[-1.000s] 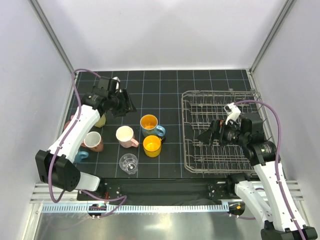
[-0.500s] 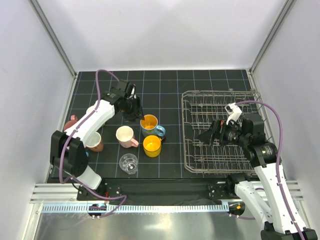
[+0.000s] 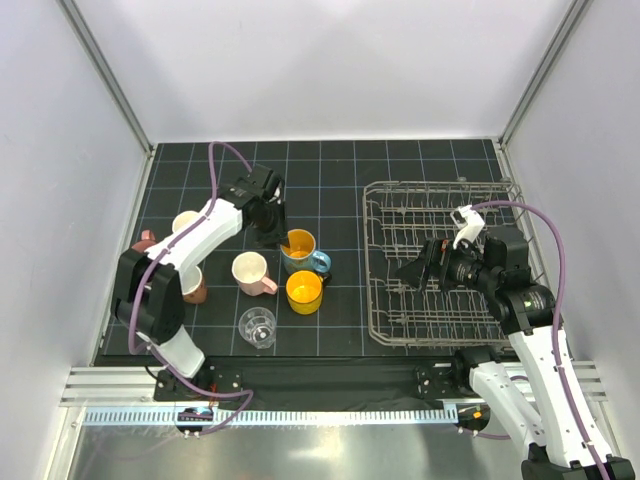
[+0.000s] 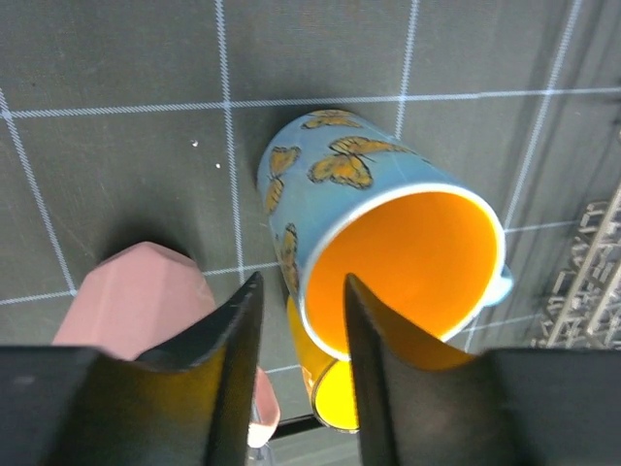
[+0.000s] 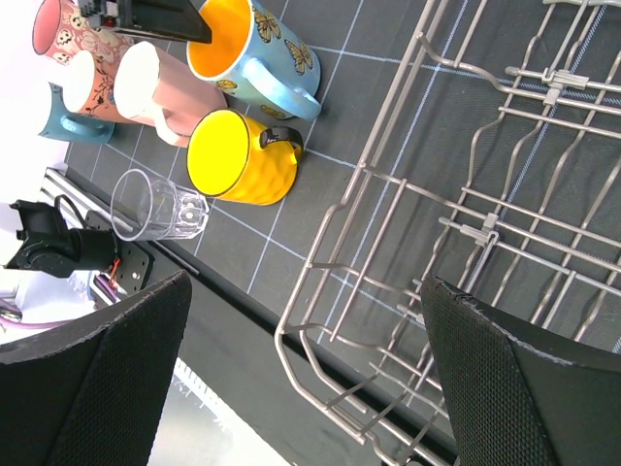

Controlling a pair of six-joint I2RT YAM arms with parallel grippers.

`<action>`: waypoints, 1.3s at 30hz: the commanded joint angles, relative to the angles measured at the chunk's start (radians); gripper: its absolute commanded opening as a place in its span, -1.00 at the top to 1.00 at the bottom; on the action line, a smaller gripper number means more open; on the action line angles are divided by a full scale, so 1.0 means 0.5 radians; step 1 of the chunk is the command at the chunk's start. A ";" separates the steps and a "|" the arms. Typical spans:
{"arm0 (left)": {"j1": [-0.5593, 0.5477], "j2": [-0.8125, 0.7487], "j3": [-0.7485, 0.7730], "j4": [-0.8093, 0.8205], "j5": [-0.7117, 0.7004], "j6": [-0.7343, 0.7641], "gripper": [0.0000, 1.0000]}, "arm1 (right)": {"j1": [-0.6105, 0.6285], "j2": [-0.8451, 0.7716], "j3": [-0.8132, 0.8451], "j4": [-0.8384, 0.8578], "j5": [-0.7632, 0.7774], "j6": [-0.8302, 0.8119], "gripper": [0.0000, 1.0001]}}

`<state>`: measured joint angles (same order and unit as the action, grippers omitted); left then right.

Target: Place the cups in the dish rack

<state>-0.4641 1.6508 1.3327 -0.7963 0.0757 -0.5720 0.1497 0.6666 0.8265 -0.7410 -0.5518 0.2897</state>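
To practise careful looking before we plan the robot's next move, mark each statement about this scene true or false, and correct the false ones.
1. The grey wire dish rack holds no cups. True.
2. The left gripper is shut on a pink mug. False: it is open, with one finger on either side of the rim of the blue butterfly mug with the orange inside.
3. The clear glass tumbler lies on its side. False: it stands upright.
4. The right gripper is open over the rack. True.
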 commanded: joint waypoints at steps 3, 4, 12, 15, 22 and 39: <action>-0.026 0.079 0.016 0.059 -0.084 -0.028 0.34 | 0.010 -0.023 0.028 0.089 -0.047 0.006 -0.99; -0.032 0.091 0.016 0.068 -0.093 -0.034 0.35 | 0.010 -0.020 0.022 0.104 -0.120 0.025 -1.00; -0.060 0.180 0.013 0.126 -0.102 -0.077 0.68 | 0.013 0.099 -0.058 0.157 -0.237 0.071 -0.99; -0.072 0.171 -0.002 0.163 -0.112 -0.095 0.90 | 0.013 0.145 0.003 0.123 -0.271 0.089 -1.00; -0.081 0.019 -0.021 0.212 -0.151 -0.141 1.00 | 0.056 0.231 0.074 0.068 -0.286 0.129 -0.99; -0.492 -1.488 -0.778 1.285 -0.556 -0.368 1.00 | 0.832 0.109 -0.161 1.107 -0.203 1.325 -0.86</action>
<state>-0.6796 0.9932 0.9932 -0.4393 -0.1677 -0.7109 0.5095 0.7540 0.8082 -0.4332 -0.6643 0.7395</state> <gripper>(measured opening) 0.041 0.936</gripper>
